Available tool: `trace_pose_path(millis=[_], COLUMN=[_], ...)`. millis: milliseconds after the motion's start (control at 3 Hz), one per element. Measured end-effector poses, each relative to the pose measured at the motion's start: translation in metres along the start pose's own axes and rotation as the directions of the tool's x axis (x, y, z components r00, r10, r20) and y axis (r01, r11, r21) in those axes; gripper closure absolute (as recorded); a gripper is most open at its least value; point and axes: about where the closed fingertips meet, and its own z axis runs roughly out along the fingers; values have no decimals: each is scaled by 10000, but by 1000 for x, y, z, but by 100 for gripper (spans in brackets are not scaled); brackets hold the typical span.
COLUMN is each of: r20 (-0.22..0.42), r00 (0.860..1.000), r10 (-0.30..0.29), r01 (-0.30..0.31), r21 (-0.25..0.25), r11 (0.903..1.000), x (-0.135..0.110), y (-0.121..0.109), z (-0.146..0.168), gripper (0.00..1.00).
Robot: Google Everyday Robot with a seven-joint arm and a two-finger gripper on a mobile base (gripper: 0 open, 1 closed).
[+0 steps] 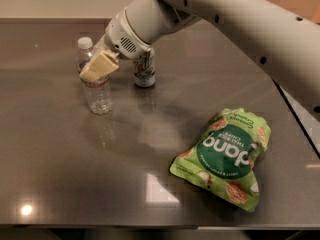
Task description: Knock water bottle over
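The water bottle [96, 91] stands upright on the steel table at the left, clear and ribbed, with a white cap and a red-and-white label band. My gripper [97, 67] hangs from the white arm coming in from the upper right. Its cream fingers [100, 64] lie across the front of the bottle's upper half, at label height, and cover part of it.
A green-and-white soda can [144, 69] stands just right of the bottle, partly behind my wrist. A green snack bag [225, 156] lies at the right front. The steel table [75, 174] ends at a front edge near the bottom and a seam at the right.
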Motion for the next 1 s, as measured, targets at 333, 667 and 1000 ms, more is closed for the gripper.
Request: trace_pose_path(millis=[333,667,1000], r20=[-39,-799,-2148], r00=[9999,9968,9765], r10=[-161,-44,176], r01=[161,38,-199], r21=[-70,-84,-84], r11=[9998,10000,9998], x=[-9,-3,21], y=[11,21,28], z=[-24,-56,-84], gripper=[87,100,100])
